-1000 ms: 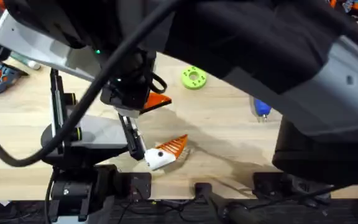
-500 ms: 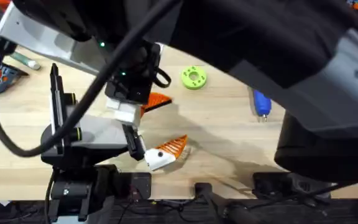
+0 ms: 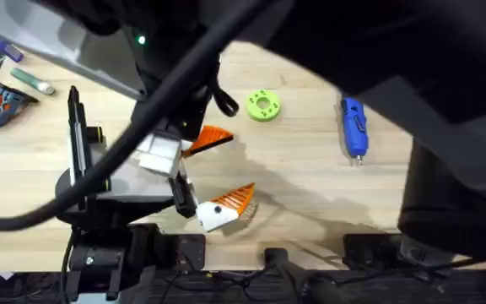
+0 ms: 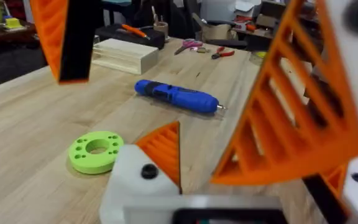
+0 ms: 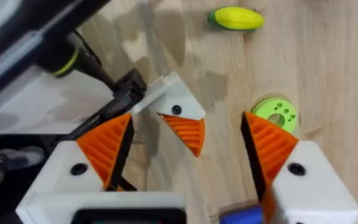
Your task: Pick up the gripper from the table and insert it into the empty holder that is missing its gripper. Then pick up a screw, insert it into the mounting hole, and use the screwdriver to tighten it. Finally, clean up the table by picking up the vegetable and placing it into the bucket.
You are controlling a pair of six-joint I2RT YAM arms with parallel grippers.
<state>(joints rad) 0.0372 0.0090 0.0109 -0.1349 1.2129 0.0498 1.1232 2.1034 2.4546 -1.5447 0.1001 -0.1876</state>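
My left gripper [image 3: 240,164] sits low over the table's near side and is open. Both its white mounts carry orange ribbed fingers [image 3: 213,137]. My right gripper [image 5: 187,118] hangs above it, open, with nothing between its orange fingers. One left finger [image 5: 185,132] shows in that gap. The blue screwdriver [image 3: 353,127] lies on the table to the right, and is also seen as the screwdriver [image 4: 176,98]. The yellow vegetable [image 5: 238,17] with a green end lies flat on the wood. The loose gripper, the empty holder, the screw and the bucket are out of view.
A flat green ring dish [image 3: 262,105] lies between the left gripper and the screwdriver. Hand tools [image 3: 2,105] sit at the far left edge. The right arm [image 3: 378,51] spans the top, large and dark. A pale wooden block [image 4: 126,56] stands farther back.
The right arm's wrist has drawn up and away from the left gripper, uncovering the whole screwdriver. The left gripper has stayed put.
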